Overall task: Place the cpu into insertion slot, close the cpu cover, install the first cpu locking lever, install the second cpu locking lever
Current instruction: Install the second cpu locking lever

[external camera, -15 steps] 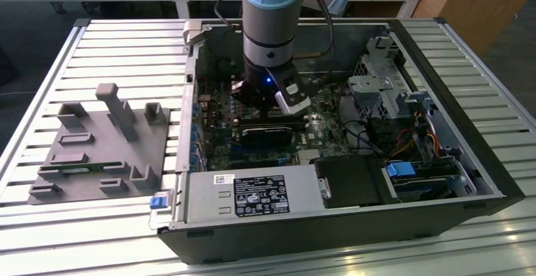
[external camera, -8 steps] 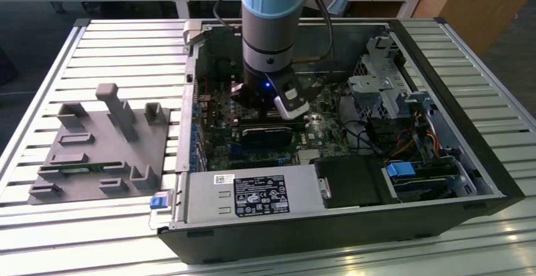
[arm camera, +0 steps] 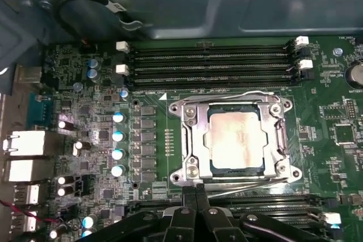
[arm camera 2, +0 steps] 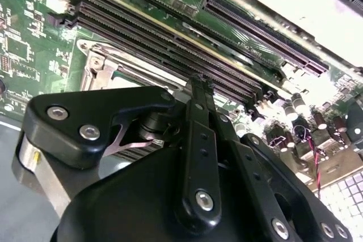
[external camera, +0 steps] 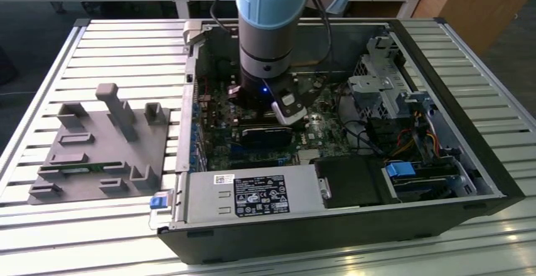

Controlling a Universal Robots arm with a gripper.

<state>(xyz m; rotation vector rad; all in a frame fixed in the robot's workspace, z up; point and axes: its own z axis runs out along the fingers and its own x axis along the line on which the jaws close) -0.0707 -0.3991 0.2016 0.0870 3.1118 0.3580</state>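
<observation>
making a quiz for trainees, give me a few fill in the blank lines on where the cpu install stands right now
1. The cpu lies inside the ____ slot.
2. The cpu cover is ____ over the chip's edges.
3. The gripper sits at the edge of the insertion slot, inside an open computer ____.

Missing words: insertion; closed; case

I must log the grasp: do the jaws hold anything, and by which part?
Nothing is held. The gripper, shut, rests at the cpu cover edge.
</observation>
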